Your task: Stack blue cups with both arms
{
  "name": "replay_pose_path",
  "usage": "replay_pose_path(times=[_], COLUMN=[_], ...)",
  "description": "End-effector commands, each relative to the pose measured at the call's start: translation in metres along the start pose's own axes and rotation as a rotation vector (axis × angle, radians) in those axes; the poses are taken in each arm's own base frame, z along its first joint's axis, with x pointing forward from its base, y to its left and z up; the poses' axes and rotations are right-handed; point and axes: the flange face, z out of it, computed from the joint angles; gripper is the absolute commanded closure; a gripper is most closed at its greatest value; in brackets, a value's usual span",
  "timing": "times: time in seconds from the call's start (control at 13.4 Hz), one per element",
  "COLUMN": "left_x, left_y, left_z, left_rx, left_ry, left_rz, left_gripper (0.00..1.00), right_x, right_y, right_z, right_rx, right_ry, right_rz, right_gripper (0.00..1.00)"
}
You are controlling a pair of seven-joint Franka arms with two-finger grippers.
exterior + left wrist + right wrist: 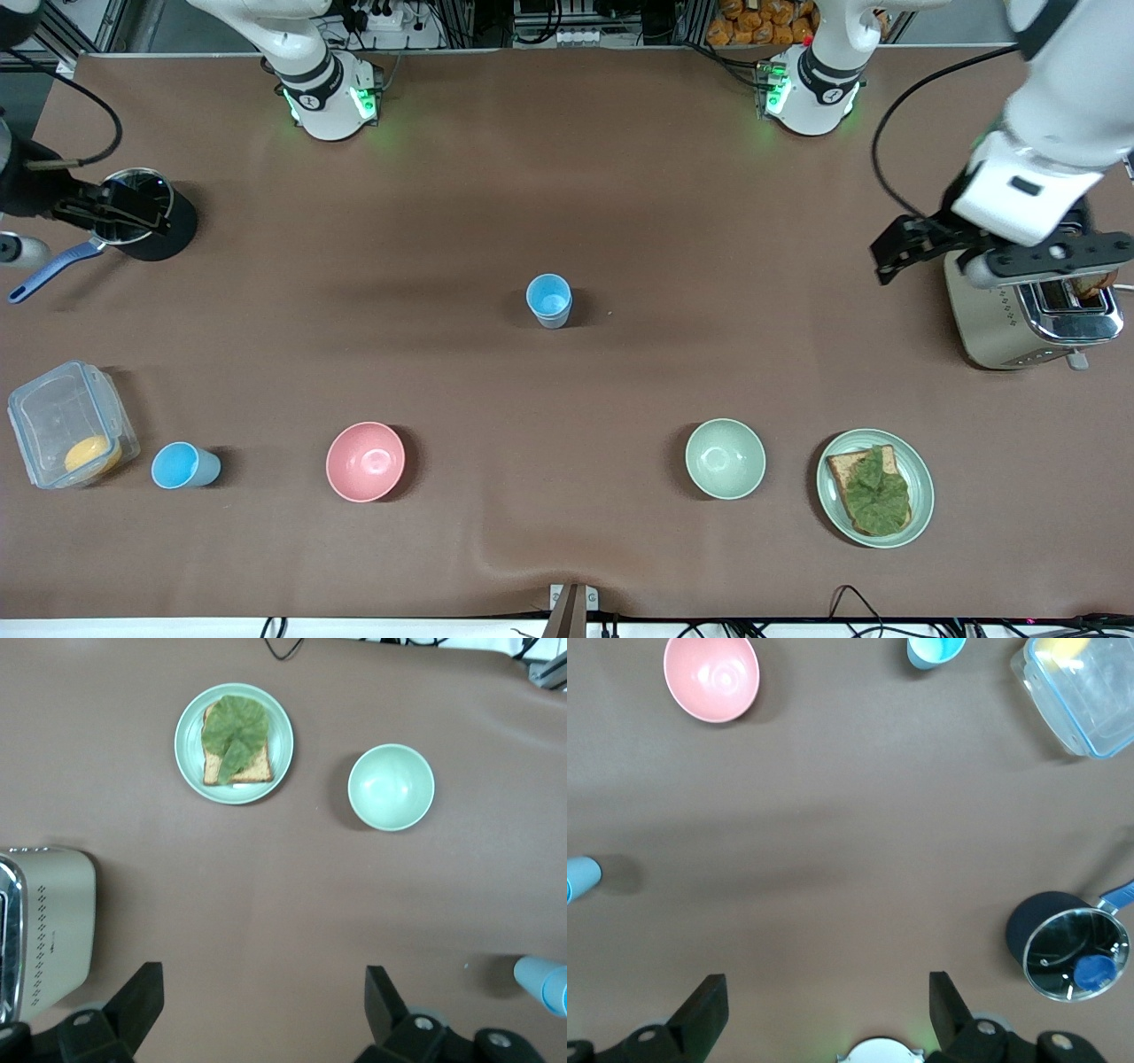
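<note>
1. Blue cups stand well apart on the tabletop. One cup (548, 300) is near the middle. The other cup (183, 466) is nearer the front camera, toward the right arm's end, just beside a clear container (69, 424).
2. A band under the middle cup's rim may be a second cup nested in it; that cannot be told.
3. The left end effector (261, 997) hangs spread over the toaster (1032, 323). The right end effector (828, 1001) hangs spread over the dark pot (142, 217). Neither holds anything.
4. Judged from this, joining the two cups is what remains. It calls for one arm to come down around a cup's thin wall, lift it and lower it squarely into the other.
5. The brown cover has a wrinkle (496, 554) at its near edge. The pink bowl (365, 461), green bowl (725, 458) and plate (917, 514) lie clear of the middle cup.
</note>
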Motion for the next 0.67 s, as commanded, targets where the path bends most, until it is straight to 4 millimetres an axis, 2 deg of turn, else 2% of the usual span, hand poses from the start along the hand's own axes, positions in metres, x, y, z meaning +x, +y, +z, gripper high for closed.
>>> replay_pose_path(times=[0.0,0.22,0.6], left_x=[-0.008,-0.011,-0.015], left_y=[-0.029,-0.046,-0.044], left_z=[-0.011,-0.017,-0.017], left_rx=[-0.017,-0.014,-0.001], left_ry=[-0.044,-0.047,-0.065], left_rz=[0.043,0.104,0.144], left_gripper=[0.0,0.0,0.0], right_x=[-0.013,-0.011,-0.006], right_y=[0.026,0.033,0.039], right_z=[-0.008,-0.011,-0.014], right_rx=[0.005,0.003,-0.027], right_ry=[-0.008,-0.001,0.02], right_rz=[-0.012,-0.029,-0.019], right_gripper=[0.0,0.0,0.0])
